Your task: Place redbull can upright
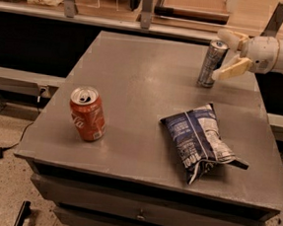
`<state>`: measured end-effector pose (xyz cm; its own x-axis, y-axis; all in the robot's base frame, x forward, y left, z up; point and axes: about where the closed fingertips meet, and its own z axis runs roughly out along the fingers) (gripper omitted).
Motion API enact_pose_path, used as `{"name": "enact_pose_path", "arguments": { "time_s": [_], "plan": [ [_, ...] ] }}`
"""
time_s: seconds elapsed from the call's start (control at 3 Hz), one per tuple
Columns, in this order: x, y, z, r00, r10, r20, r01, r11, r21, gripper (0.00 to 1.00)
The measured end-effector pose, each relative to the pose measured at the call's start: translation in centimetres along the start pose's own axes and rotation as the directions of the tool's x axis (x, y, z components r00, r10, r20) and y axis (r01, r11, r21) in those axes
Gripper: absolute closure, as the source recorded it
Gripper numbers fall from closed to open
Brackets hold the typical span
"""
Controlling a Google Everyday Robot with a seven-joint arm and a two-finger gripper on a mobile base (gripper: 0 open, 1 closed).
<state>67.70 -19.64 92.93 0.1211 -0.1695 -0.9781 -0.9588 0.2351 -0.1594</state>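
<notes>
The redbull can (211, 63), slim and silver with blue patches, stands upright on the grey table (133, 89) near its far right edge. My gripper (230, 54) comes in from the right at can height. Its cream fingers (233, 68) are spread open just right of the can, the upper one near the can's rim and the lower one near its middle. The can stands on its own and nothing is held.
A red Coca-Cola can (87, 113) stands upright at the front left. A dark blue and white snack bag (198, 143) lies at the front right. A counter with metal posts (147, 6) runs behind the table.
</notes>
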Motion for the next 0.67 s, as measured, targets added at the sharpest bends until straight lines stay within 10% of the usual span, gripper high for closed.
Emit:
{"name": "enact_pose_path", "arguments": {
  "time_s": [0.67],
  "plan": [
    [-3.7, -1.2, -3.0, 0.993, -0.105, -0.058, 0.109, 0.9906, 0.082, 0.0]
  ]
}}
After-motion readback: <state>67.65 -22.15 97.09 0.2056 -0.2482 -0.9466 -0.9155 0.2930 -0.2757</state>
